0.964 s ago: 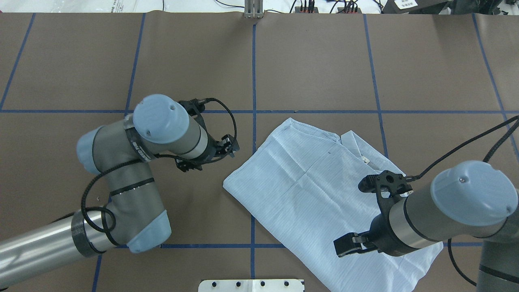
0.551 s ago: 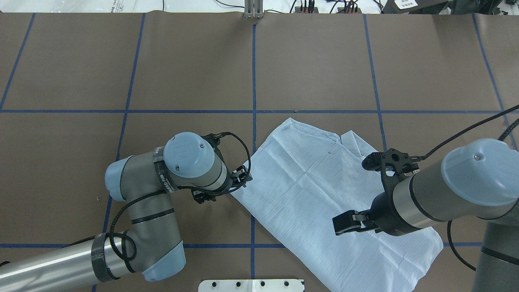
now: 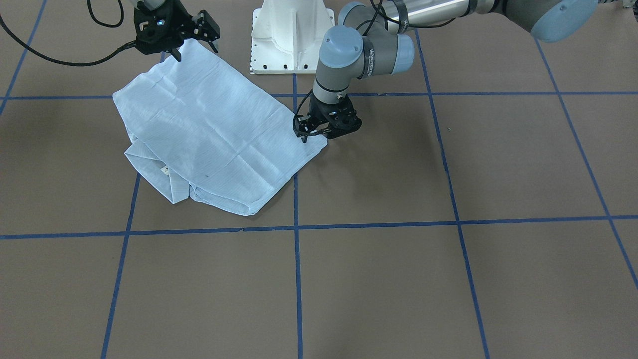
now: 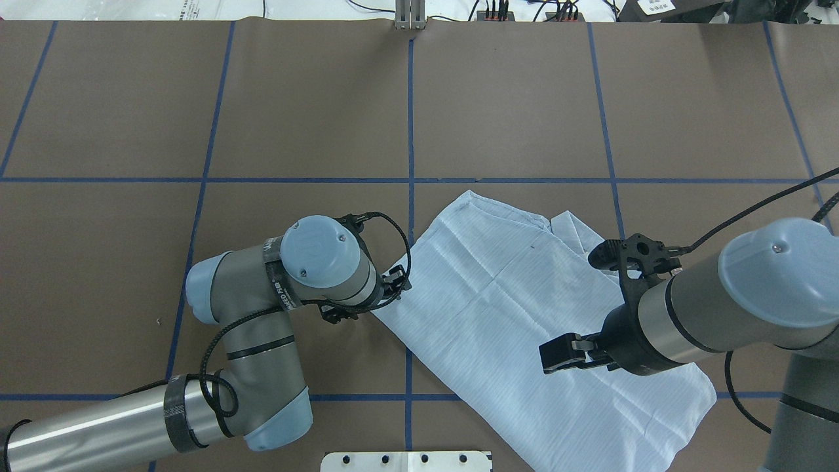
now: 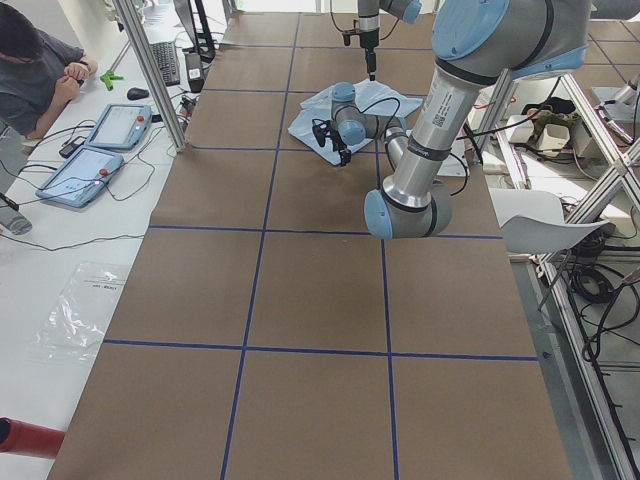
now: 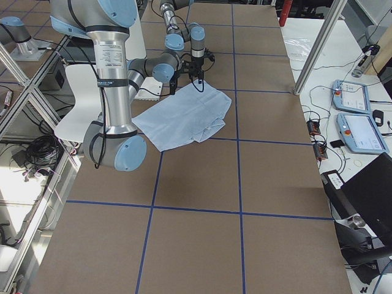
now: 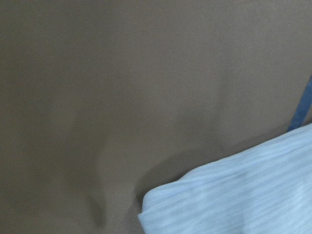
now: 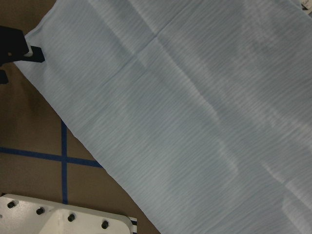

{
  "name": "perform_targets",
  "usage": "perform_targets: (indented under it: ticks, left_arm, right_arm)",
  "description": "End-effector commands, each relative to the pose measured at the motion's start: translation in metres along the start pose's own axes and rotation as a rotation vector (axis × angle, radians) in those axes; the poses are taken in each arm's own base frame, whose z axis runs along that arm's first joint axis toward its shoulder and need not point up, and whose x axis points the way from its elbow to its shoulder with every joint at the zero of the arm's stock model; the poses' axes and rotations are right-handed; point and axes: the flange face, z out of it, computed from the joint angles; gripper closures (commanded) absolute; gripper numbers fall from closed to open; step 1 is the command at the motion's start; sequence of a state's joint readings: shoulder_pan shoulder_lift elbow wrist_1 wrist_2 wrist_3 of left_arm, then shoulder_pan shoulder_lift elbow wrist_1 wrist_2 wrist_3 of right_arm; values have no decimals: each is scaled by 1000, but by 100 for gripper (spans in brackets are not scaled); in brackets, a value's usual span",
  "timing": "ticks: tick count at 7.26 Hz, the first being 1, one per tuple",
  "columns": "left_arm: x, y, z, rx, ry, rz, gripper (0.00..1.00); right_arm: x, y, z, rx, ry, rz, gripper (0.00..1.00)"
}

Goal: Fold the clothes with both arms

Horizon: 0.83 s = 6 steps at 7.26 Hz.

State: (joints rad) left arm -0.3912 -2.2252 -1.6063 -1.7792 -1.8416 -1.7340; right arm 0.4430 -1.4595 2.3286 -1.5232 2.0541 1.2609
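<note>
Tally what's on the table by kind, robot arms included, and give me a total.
Light-blue shirt: 1
Robot arms: 2 (left arm, right arm)
White pedestal base: 1
Total: 4

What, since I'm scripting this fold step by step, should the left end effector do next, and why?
Probably ease the left end effector down a touch and close it on the shirt corner. It sits right at that corner, apparently spread, and the cloth lies flat, not yet pinched. The right end effector hangs open above the shirt's other end.
</note>
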Motion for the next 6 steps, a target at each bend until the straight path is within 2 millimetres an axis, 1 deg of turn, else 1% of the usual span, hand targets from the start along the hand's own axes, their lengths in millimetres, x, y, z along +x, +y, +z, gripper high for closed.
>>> perform_targets:
  ticks: [1, 2, 3, 5, 6]
  left_arm:
    - [4, 1, -1, 1, 8, 7, 52]
    - [5, 1, -3, 1, 11, 17, 74]
    - [7, 2, -5, -2, 17, 22, 99]
    - [9, 4, -10, -6, 22, 21, 100]
    - [9, 0, -13, 0, 24, 18, 100]
  right_arm:
    - [2, -3, -2, 7, 2, 6, 0]
    - [4, -5, -3, 12, 3, 10, 0]
    - [4, -7, -4, 16, 3, 13, 0]
    - [6, -11, -8, 28, 2, 20, 0]
    - [7, -13, -10, 33, 1, 23, 0]
